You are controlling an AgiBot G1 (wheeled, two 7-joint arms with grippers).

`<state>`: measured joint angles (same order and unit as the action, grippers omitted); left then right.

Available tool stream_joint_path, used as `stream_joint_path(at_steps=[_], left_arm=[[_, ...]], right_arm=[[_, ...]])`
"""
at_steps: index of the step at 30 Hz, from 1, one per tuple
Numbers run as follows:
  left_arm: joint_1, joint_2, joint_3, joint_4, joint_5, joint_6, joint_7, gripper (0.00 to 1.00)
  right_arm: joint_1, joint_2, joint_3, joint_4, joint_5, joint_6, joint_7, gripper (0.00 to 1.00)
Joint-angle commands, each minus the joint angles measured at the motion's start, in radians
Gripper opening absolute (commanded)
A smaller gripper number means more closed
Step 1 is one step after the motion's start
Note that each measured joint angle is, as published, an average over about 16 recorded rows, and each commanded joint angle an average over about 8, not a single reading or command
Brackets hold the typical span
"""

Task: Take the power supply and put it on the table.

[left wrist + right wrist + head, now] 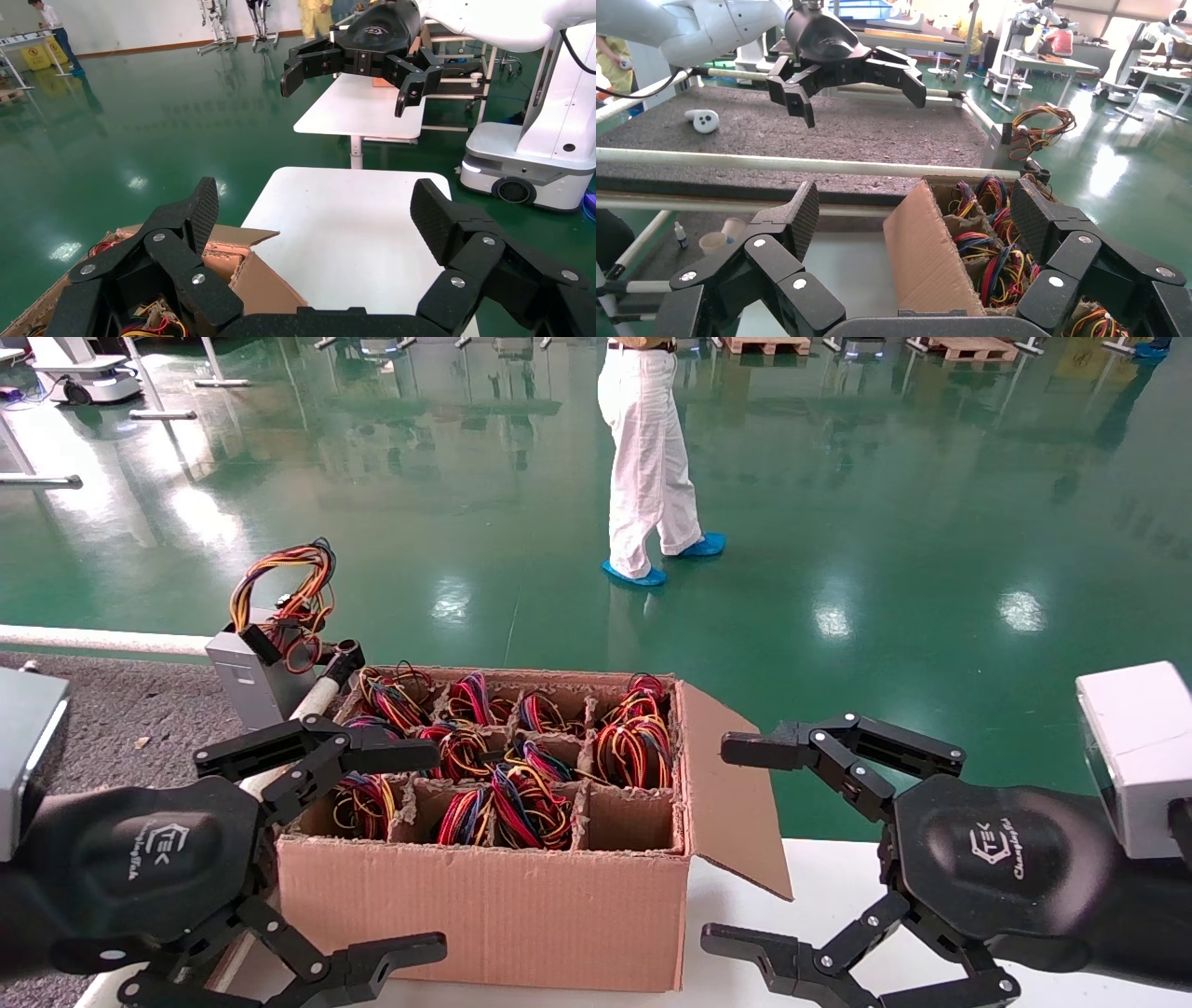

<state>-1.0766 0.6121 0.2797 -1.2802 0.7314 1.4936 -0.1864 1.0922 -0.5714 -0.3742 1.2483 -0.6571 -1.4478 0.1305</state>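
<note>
Two pincers: both spread wide, nothing between the fingers of either.
Left pincer (372, 854): hung at the carton's near left corner, upper finger (307, 747) over the left cells, lower finger in front of the carton's front wall.
Right pincer (750, 845): hung off the carton's right side, beyond the open flap, over the white tabletop (838, 887); well apart from the supply.
Supply (250, 677): grey box standing upright on the carpeted surface (121, 728), at the white rail (102, 641), just beyond the carton's far left corner. Its wire loop (284, 584) of red, yellow, orange and black rose above it.
Supply to left pincer: beyond and a little left of the upper finger, near but not touching.
Carton (503, 905): brown, open, split into cells, most holding coiled wire bundles; the near right cell looked bare. It sat on the white tabletop, against the rail's corner.
Hidden: the supply's lower part was covered by the left pincer's upper finger and a slanting rail; whether it touched the carton could not be told.
Cut off: both arms ran out of the head view at the bottom corners; a grey block at the far left edge was only partly in view.
Hard to make out: boxes under the bundles in the carton did not show.
Background: a person (652, 458) in white trousers stood on the green floor.
</note>
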Motion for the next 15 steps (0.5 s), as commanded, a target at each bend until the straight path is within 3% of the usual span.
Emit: stream_joint_path(at_steps=[1, 15], left_arm=[[0.0, 0.0, 0.0, 0.0, 0.0, 0.0, 0.0, 1.0], [-0.001, 0.001, 0.0, 0.001, 0.001, -0.001, 0.001, 1.0]], right_arm=[[0.0, 0.0, 0.0, 0.0, 0.0, 0.0, 0.0, 1.0], [0.0, 0.0, 0.0, 0.0, 0.0, 0.0, 0.0, 1.0]])
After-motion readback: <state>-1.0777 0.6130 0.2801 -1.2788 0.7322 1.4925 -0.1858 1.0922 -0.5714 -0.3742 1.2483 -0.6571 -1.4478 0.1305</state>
